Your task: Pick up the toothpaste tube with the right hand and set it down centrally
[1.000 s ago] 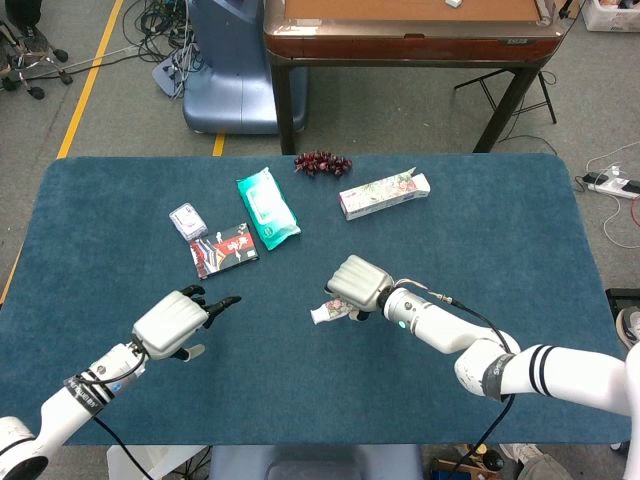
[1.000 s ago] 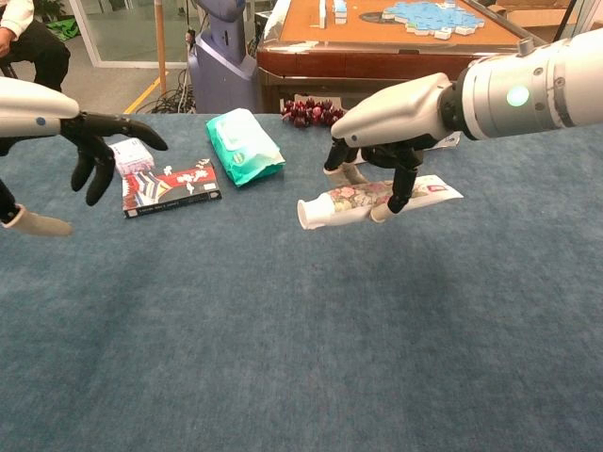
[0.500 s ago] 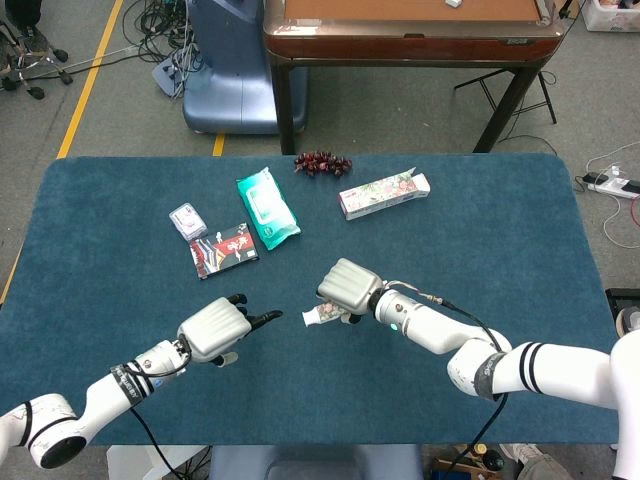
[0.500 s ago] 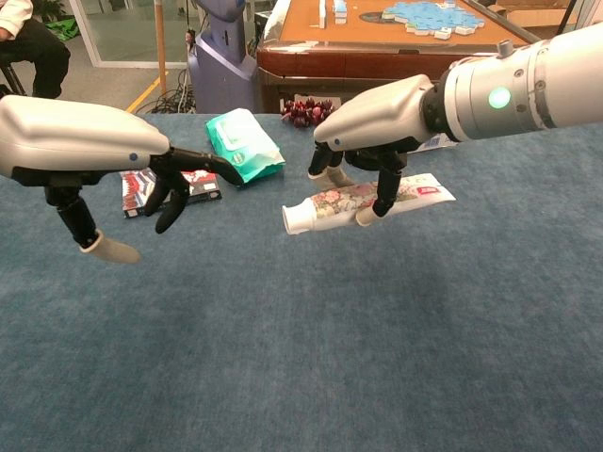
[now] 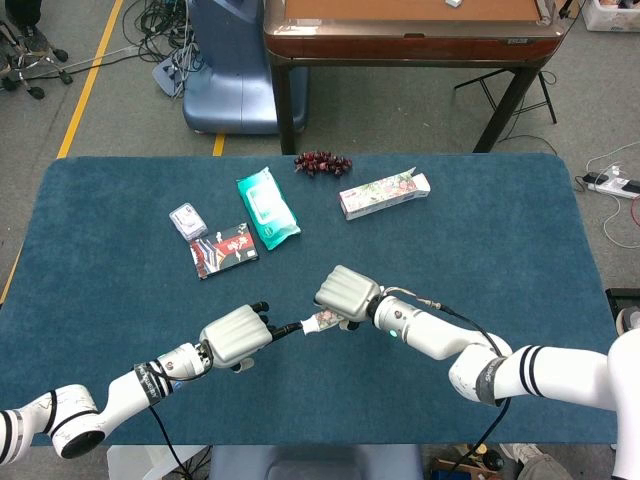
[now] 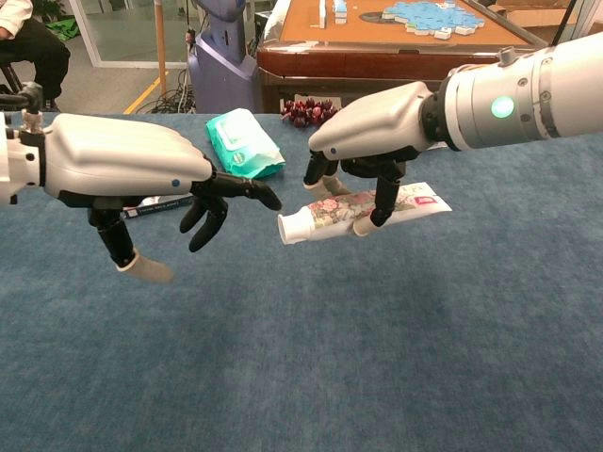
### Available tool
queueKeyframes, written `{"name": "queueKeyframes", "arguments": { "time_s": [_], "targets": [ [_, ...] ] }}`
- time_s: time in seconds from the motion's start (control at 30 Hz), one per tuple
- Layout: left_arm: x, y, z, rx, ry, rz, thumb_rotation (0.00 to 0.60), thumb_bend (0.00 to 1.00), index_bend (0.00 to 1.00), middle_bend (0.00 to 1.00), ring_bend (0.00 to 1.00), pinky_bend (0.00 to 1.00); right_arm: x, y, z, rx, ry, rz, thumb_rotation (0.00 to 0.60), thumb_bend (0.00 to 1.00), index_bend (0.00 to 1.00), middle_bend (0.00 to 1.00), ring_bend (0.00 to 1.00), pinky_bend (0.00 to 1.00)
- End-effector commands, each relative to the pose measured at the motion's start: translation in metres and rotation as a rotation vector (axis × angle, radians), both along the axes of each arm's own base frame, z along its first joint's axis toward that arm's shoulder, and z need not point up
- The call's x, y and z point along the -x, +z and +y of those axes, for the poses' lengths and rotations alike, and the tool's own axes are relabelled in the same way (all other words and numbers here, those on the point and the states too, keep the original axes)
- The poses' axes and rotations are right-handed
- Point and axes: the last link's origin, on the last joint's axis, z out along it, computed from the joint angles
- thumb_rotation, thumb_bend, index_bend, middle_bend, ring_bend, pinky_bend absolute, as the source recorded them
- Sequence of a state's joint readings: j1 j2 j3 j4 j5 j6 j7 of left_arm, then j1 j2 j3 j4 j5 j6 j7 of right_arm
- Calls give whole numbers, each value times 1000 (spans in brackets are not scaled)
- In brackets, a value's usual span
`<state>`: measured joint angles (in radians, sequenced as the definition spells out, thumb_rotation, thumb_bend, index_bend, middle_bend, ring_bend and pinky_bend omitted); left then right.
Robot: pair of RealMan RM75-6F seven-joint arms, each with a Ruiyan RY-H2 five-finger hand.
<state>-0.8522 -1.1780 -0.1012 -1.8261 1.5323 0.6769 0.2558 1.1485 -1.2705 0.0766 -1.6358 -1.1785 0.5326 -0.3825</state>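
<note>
Chest view: my right hand (image 6: 377, 141) fingers (image 6: 384, 200) close around the toothpaste tube (image 6: 363, 209), held level above the counter (image 6: 377, 358), cap leftward. My left hand (image 6: 127, 169), fingers spread and empty, nearly meets the cap. I should lower gently, releasing only once the tube rests mid-counter.

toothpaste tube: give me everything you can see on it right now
The toothpaste tube is a soft-looking white tube with a floral print, a white cap at its left end and a flat crimped tail with red at the right. It lies roughly level, held off the blue table by the right hand from above. The left hand's fingertips reach toward its cap; contact is unclear.
</note>
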Motion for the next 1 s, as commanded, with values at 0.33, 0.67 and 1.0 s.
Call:
{"name": "queueKeyframes", "arguments": {
  "time_s": [0.33, 0.67, 1.0],
  "targets": [
    [-2, -7, 2, 19, -18, 23, 600, 217, 52, 508, 469, 181, -4, -3, 4, -13, 15, -6, 600, 1000, 915, 805, 787, 704],
    [-1, -10, 5, 22, -19, 47, 600, 217, 52, 508, 469, 181, -4, -3, 6, -21, 10, -22, 600, 1000, 932, 813, 793, 705],
    [1, -11, 5, 23, -18, 62, 600, 217, 52, 508, 469, 181, -3, -2, 6, -25, 5, -37, 600, 1000, 943, 819, 799, 704]
  ]
}}
